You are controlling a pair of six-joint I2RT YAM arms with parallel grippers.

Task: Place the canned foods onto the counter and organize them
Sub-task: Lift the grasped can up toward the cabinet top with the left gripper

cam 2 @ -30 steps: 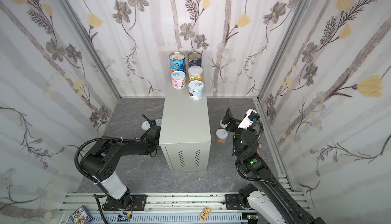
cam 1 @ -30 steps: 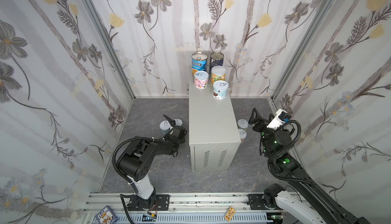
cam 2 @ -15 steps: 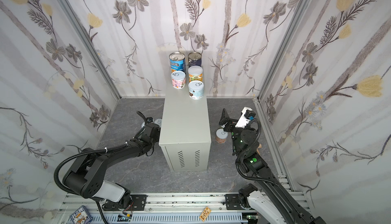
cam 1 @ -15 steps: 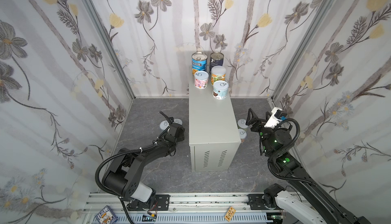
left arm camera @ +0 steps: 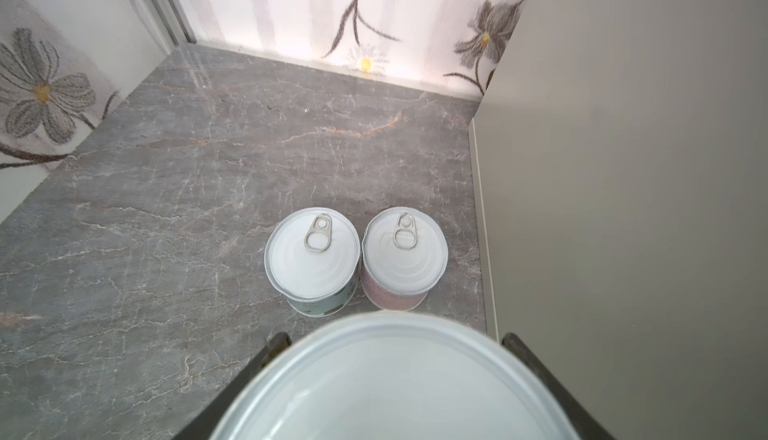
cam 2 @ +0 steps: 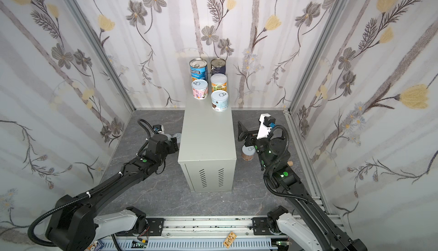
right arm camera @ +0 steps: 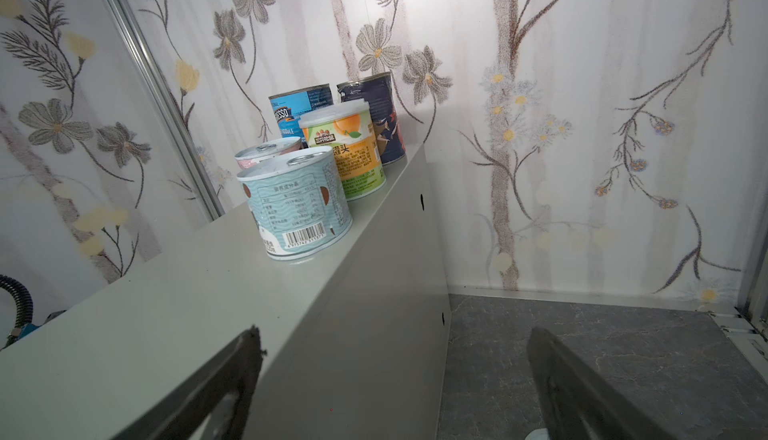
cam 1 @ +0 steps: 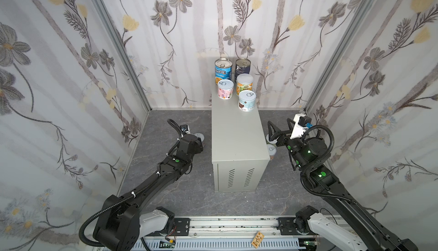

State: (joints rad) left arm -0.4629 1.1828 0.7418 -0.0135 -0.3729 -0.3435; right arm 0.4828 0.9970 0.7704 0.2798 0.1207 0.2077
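Note:
Several cans stand at the back of the counter (cam 1: 237, 138): a blue Progresso can (cam 1: 223, 68), a navy can (cam 1: 242, 66), an orange-green one (cam 1: 244, 84), a pink one (cam 1: 225, 88) and a light blue one (cam 1: 247, 100). My left gripper (left arm camera: 394, 338) is shut on a white-lidded can (left arm camera: 395, 388), low beside the counter's left wall. Two more cans (left arm camera: 312, 251) (left arm camera: 405, 255) stand on the floor just ahead of it. My right gripper (cam 1: 279, 127) is open and empty, level with the counter's right top edge. A floor can (cam 2: 247, 152) sits below it.
The dark marbled floor (cam 1: 177, 190) runs all round the counter. Flowered walls close in the left, back and right sides. A wooden mallet handle (cam 2: 289, 164) pokes out behind my right arm. The arms' rail (cam 1: 225, 228) lies along the front.
My left arm has stretched out from its folded pose while its gripper stayed beside the counter. My right gripper has shifted left toward the counter's top edge, still open.

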